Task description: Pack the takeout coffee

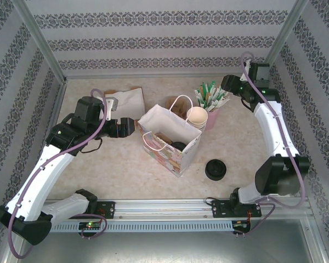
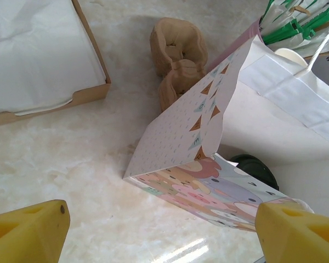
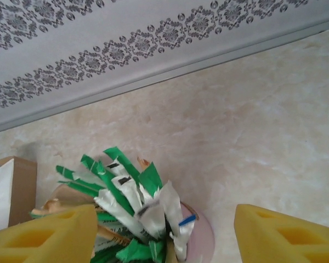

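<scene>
While left pincer (image 1: 132,127) gapes alongside, coffee (image 1: 178,146) inside bag (image 1: 170,158).

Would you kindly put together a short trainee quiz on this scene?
1. True or false: the left gripper is shut on the paper bag.
2. Where is the takeout coffee, its black lid showing: A inside the bag, B beside it, C behind it?
3. Fill in: the right gripper faces a pink cup holding green-and-white ____.
Key: 1 false, it is open; 2 A; 3 packets.
</scene>
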`<state>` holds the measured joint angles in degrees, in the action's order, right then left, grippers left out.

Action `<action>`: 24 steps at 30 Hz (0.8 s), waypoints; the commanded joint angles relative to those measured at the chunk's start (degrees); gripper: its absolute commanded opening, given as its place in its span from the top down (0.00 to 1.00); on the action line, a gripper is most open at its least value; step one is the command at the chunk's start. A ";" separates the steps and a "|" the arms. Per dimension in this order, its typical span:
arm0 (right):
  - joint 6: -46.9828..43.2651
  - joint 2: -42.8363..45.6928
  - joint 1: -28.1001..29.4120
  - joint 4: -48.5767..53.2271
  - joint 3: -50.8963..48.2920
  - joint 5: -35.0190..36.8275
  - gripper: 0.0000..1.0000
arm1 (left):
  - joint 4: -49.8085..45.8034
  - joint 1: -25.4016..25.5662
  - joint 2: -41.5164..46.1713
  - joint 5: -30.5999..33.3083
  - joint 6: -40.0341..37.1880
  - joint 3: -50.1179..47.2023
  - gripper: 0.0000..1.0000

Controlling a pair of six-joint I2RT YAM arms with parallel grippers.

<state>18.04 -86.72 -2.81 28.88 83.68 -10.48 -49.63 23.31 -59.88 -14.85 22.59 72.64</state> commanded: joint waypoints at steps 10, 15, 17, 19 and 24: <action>-3.76 0.63 2.39 -2.24 4.76 3.70 0.99 | 2.28 0.73 1.16 0.13 1.42 -0.42 0.13; -7.39 7.59 5.74 -0.15 6.24 9.74 1.00 | 2.91 0.77 1.69 0.64 1.68 -0.39 0.13; -9.21 10.91 7.57 0.34 6.77 12.52 1.00 | 3.08 0.75 1.99 0.82 1.76 -0.39 0.13; -9.99 13.54 8.34 0.22 6.85 13.26 1.00 | 2.96 0.77 2.06 0.93 1.68 -0.30 0.13; -11.92 19.92 11.86 2.69 10.00 15.80 1.00 | 2.58 0.77 2.48 2.24 1.37 0.13 0.13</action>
<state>8.88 -69.41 7.25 29.52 91.96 1.54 -48.31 23.31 -58.37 -14.22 23.22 72.34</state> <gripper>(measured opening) 0.067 0.868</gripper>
